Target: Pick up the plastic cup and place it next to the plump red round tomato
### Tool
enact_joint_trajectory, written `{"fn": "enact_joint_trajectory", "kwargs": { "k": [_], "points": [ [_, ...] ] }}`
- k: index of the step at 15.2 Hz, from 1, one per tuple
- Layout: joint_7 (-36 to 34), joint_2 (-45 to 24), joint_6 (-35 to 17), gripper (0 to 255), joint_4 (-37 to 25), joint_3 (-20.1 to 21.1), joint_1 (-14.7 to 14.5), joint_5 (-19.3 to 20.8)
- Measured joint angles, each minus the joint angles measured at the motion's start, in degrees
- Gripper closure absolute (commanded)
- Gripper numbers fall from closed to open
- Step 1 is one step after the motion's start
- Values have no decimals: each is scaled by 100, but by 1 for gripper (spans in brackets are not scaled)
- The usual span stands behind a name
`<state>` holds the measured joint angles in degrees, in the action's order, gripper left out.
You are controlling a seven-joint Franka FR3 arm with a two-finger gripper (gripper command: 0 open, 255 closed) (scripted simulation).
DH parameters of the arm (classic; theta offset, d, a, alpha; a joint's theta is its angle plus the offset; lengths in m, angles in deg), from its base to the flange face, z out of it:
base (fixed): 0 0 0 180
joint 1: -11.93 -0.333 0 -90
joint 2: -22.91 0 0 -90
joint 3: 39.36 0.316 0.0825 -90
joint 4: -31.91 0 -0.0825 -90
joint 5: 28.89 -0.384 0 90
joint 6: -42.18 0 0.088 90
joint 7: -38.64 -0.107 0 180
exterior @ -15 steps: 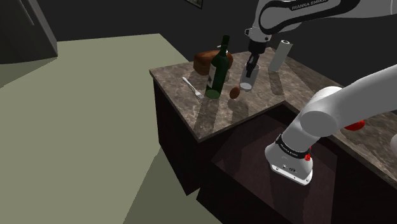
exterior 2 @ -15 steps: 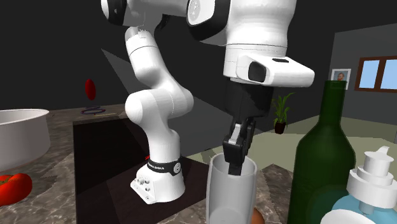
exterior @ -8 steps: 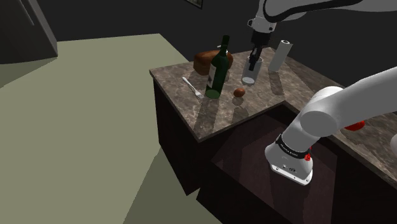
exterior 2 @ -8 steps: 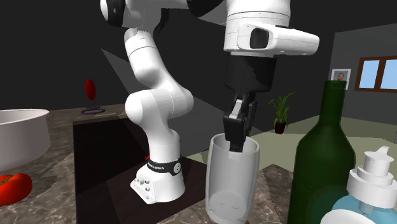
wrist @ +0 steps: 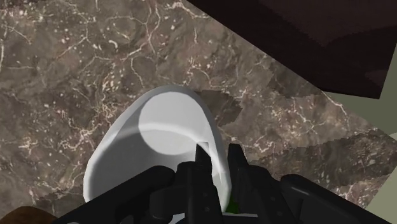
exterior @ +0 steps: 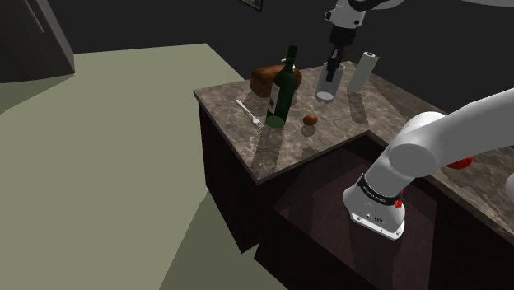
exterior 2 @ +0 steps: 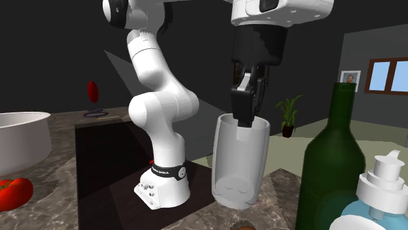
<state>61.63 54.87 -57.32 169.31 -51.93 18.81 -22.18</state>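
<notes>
One of two steps was judged complete. Tomato (exterior 2: 13,193) was noted at the second exterior view's far left, well apart; cup (exterior 2: 240,160) was held off the counter (exterior 2: 52,215), its rim clamped by gripper (exterior 2: 246,117); placement remained outstanding.

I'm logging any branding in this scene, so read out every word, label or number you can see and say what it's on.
Black band low on the white arm: small white lettering, too small to read.
Cup held in the gripper: no text.
Green bottle: no text to read.
Nothing in these views can be quoted.
</notes>
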Motion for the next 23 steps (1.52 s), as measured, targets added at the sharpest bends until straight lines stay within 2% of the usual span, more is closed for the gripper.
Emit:
{"fn": "enact_joint_trajectory", "kwargs": {
  "k": [15,18,23],
  "points": [
    [23,-30,1121,255,-1150,92,-37,-75],
    [140,317,1295,255,-985,24,51,34],
    [470,1301,1688,255,-429,-173,317,368]
  ]
}}
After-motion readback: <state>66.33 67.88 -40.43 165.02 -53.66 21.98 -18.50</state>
